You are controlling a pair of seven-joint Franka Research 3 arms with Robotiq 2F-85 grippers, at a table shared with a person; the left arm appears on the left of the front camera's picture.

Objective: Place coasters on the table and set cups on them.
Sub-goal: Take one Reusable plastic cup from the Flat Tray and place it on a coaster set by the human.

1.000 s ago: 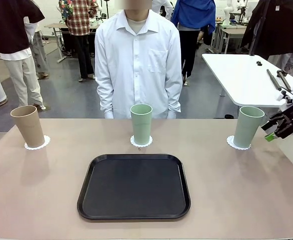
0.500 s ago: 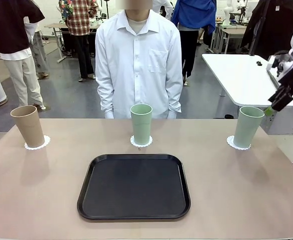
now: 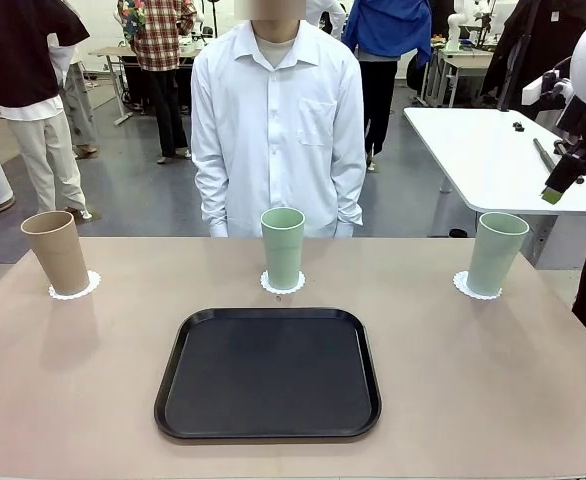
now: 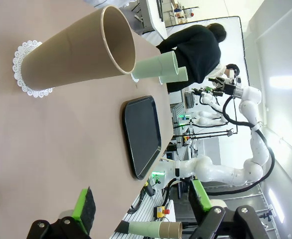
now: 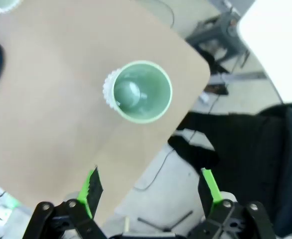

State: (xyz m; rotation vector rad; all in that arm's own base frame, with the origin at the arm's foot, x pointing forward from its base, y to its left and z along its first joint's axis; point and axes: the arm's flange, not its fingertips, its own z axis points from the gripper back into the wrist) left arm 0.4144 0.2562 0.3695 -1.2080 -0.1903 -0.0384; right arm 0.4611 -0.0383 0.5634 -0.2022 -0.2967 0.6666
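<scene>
Three cups stand on the beige table (image 3: 93, 400), each on a white lacy coaster. The tan cup (image 3: 56, 250) sits at the far left on its coaster (image 3: 74, 287). A mint cup (image 3: 283, 246) is in the middle on a coaster (image 3: 283, 286), and another mint cup (image 3: 496, 252) is at the right on a coaster (image 3: 473, 288). My right gripper (image 3: 557, 184) hangs open above and right of that cup (image 5: 141, 92), over the table's corner, holding nothing (image 5: 151, 189). My left gripper (image 4: 142, 204) is open and empty, raised off to the side of the tan cup (image 4: 78, 50).
A black tray (image 3: 268, 372) lies bare at the table's front middle. A person in a white shirt (image 3: 278, 120) stands at the far edge behind the middle cup. A white-topped table (image 3: 483, 150) stands beyond the right corner.
My right gripper has risen from beside the right mint cup to well above it, drawing off to the right. The cups and coasters have not moved.
</scene>
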